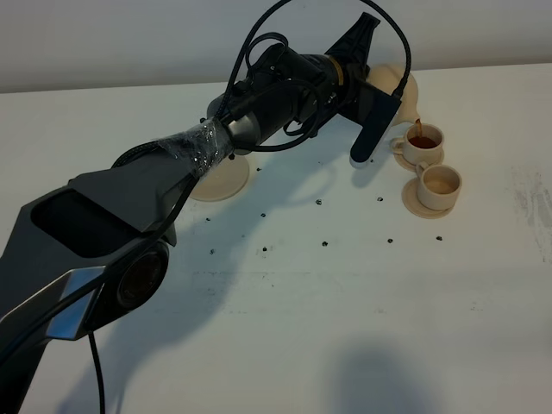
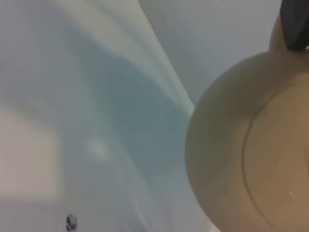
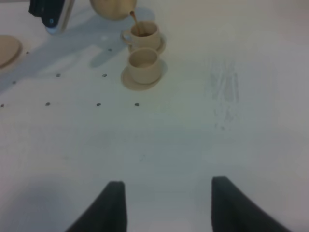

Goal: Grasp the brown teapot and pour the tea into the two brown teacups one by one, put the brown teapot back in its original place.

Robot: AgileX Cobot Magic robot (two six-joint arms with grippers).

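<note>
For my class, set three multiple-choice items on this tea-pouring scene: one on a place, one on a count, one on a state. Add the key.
1. Where does the tea stream land?
A. in the far cup, next to the teapot
B. in the near cup
C. on the table

2. How many cups stand on small saucers?
A. one
B. two
C. four

3. How is the teapot placed?
A. standing on the table
B. lying on its side
C. lifted and tilted

Key:
1 A: the brown stream from the spout drops into the far cup, which holds dark tea.
2 B: the far cup and the near cup each sit on their own saucer.
3 C: the teapot hangs tipped above the cups, well away from the large saucer.
</note>
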